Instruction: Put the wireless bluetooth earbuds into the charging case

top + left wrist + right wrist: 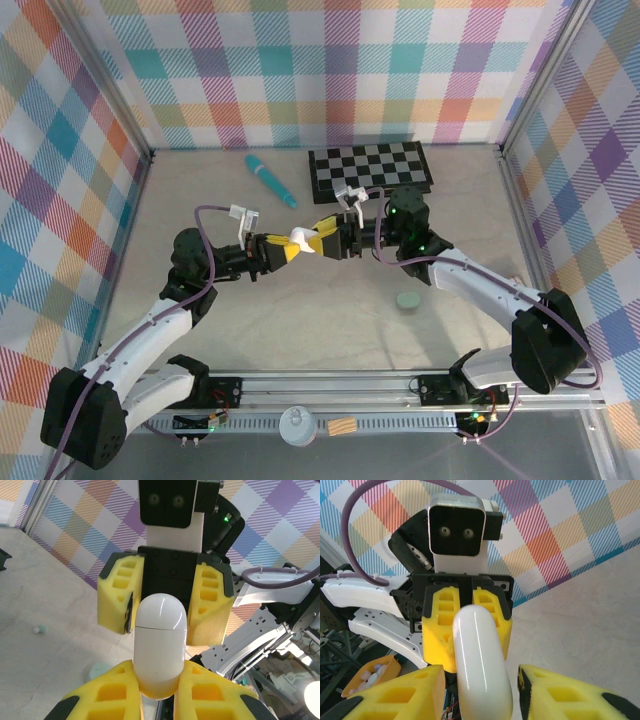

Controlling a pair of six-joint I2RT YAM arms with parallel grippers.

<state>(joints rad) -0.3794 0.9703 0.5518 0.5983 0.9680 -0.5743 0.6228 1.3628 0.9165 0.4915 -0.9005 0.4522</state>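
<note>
A white pebble-shaped charging case [302, 240] hangs closed in mid-air over the table's middle, between both grippers. My left gripper [159, 690] is shut on its rounded lower end. My right gripper [482, 700] straddles the lid end from the opposite side, its yellow fingers [114, 597] flanking the case [160, 640]. In the right wrist view thin gaps show between those fingers and the case [480, 665]. Several whitish egg-like things lie in an orange bowl behind the left arm. A tiny pale piece [37, 629] lies on the table.
A teal stick [270, 180] and a checkerboard [370, 168] lie at the back of the table. A pale green round case [409, 300] sits on the table near the right arm. Plaid walls enclose the table on three sides.
</note>
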